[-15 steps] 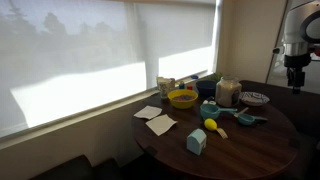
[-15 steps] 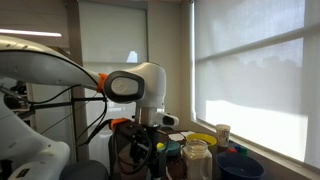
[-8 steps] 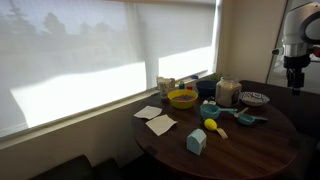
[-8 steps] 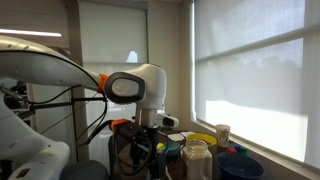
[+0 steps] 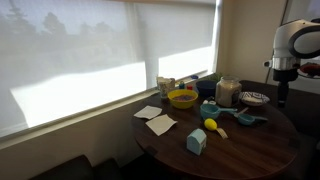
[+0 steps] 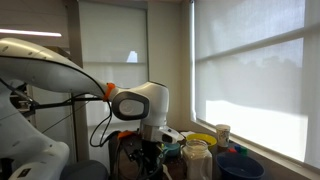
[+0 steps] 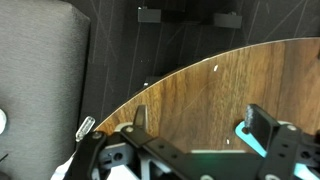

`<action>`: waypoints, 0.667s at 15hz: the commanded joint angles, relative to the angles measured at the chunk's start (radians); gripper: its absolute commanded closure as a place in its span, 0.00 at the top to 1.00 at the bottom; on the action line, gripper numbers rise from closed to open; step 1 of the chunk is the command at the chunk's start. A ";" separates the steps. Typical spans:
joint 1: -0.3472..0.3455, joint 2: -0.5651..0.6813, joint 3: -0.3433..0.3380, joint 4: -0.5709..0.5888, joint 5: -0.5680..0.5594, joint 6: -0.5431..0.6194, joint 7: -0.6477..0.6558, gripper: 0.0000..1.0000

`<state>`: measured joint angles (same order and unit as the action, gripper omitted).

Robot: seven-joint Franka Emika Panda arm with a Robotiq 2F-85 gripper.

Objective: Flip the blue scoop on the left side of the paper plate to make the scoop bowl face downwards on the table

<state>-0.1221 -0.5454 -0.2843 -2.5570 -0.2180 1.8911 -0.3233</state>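
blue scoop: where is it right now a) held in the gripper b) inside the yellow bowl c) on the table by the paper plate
c: in an exterior view the blue scoop lies on the table near the paper plate, clear of the gripper.

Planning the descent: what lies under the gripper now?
Bare table wood near its curved edge shows between the open gripper's fingers. Nothing rests on that patch; whatever lies beneath the fingers themselves is covered.
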 commanded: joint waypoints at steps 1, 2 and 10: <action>-0.017 0.003 0.016 0.000 0.010 0.002 -0.002 1.00; -0.018 0.003 0.016 -0.001 0.010 0.003 0.001 1.00; -0.032 0.072 0.026 0.017 0.258 0.001 0.250 1.00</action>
<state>-0.1299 -0.5108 -0.2831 -2.5583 -0.0468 1.8952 -0.1684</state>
